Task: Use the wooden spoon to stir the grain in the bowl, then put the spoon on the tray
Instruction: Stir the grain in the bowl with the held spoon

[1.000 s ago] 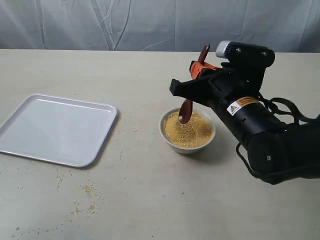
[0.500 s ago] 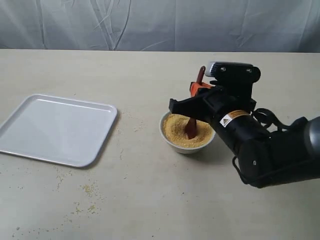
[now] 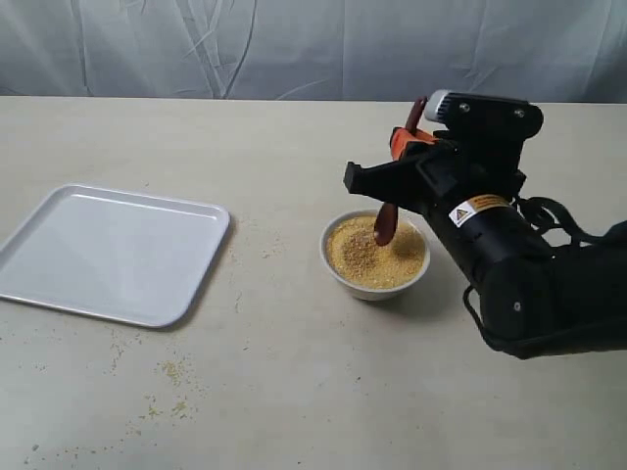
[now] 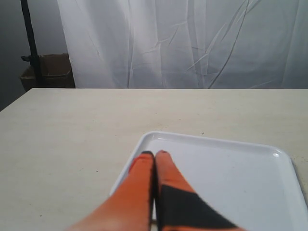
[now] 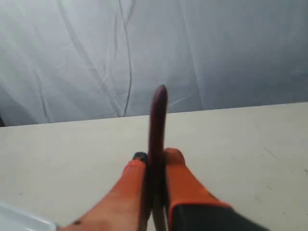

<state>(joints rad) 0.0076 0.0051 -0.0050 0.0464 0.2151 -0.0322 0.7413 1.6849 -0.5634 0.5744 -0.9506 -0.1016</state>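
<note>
Lifted out of the grain since half a second ago, the wooden spoon is clamped by its handle in the right gripper, low over the bowl. Bare table is left between bowl and tray. The left gripper is closed on nothing.

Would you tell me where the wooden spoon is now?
In the exterior view, the wooden spoon is right of centre, held in the right gripper, head down over the grain in the bowl, well right of the tray.
</note>
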